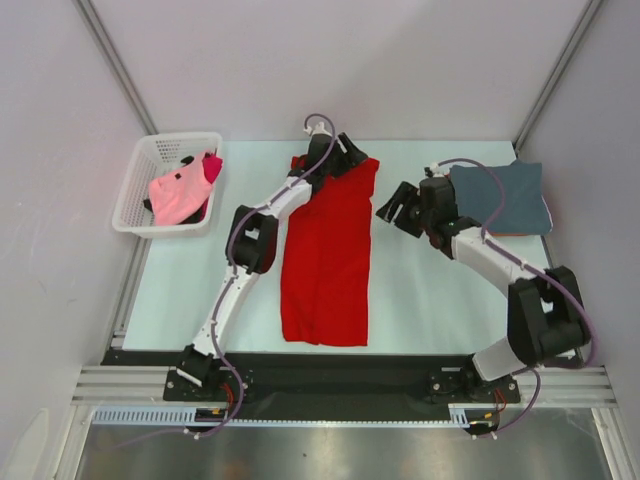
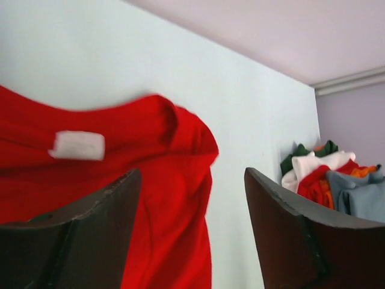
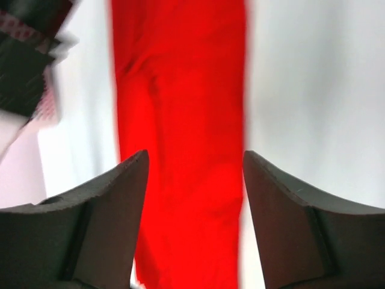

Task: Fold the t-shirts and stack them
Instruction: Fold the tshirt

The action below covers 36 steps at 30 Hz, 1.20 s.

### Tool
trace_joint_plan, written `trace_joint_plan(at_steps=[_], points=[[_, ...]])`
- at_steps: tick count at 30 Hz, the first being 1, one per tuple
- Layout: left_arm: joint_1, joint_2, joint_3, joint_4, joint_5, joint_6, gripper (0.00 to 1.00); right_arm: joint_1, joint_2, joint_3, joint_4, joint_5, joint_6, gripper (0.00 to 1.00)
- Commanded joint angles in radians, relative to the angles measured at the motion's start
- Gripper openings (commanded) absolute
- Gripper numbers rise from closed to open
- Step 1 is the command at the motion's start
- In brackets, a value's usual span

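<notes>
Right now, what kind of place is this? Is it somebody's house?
Probably a robot lab, not a house: two jointed robot arms bolted along a grey metal rail, a pale tabletop boxed in by plain walls, and a bright red cloth t-shirt laid flat.

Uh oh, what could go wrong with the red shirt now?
1. The left jaws are open at the collar end of the red shirt. If they pinch just one layer, the fold might come undone.
2. The right arm sits close to the stack of folded shirts. A careless swing could shove it crooked.
</notes>
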Motion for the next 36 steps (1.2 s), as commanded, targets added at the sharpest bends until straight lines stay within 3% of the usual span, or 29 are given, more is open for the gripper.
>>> trace_joint_plan(at_steps=[1, 5, 8, 12, 17, 21, 27, 28, 32, 36], points=[[0.021, -0.116, -0.003, 0.076, -0.007, 0.089, 0.75, -0.098, 0.115, 0.042, 0.067, -0.130, -0.057, 0.68], [0.050, -0.242, -0.105, 0.128, 0.051, 0.126, 0.77, -0.161, 0.273, 0.162, 0.112, -0.174, -0.071, 0.65], [0.070, -0.397, -0.292, 0.206, 0.141, 0.138, 0.79, -0.175, 0.418, 0.295, 0.124, -0.208, -0.060, 0.65], [0.075, -0.645, -0.676, 0.278, 0.218, 0.226, 0.81, -0.209, 0.602, 0.484, 0.126, -0.251, -0.017, 0.61], [0.055, -0.950, -1.013, 0.170, 0.205, 0.259, 0.80, -0.226, 0.826, 0.697, 0.098, -0.285, 0.017, 0.58], [-0.023, -1.118, -1.291, 0.124, 0.082, 0.287, 0.75, -0.229, 0.952, 0.869, 0.078, -0.292, 0.046, 0.52], [-0.227, -1.260, -1.513, 0.119, -0.025, 0.244, 0.71, -0.226, 1.089, 0.996, 0.083, -0.305, 0.073, 0.45], [-0.274, -1.264, -1.530, 0.118, -0.039, 0.235, 0.71, -0.226, 1.101, 1.013, 0.075, -0.300, 0.076, 0.42], [-0.347, -1.258, -1.604, 0.122, -0.045, 0.170, 0.68, -0.229, 1.176, 1.125, 0.069, -0.279, 0.099, 0.08], [-0.391, -1.213, -1.653, 0.137, -0.050, 0.149, 0.66, -0.234, 1.248, 1.240, 0.027, -0.204, 0.101, 0.00]])
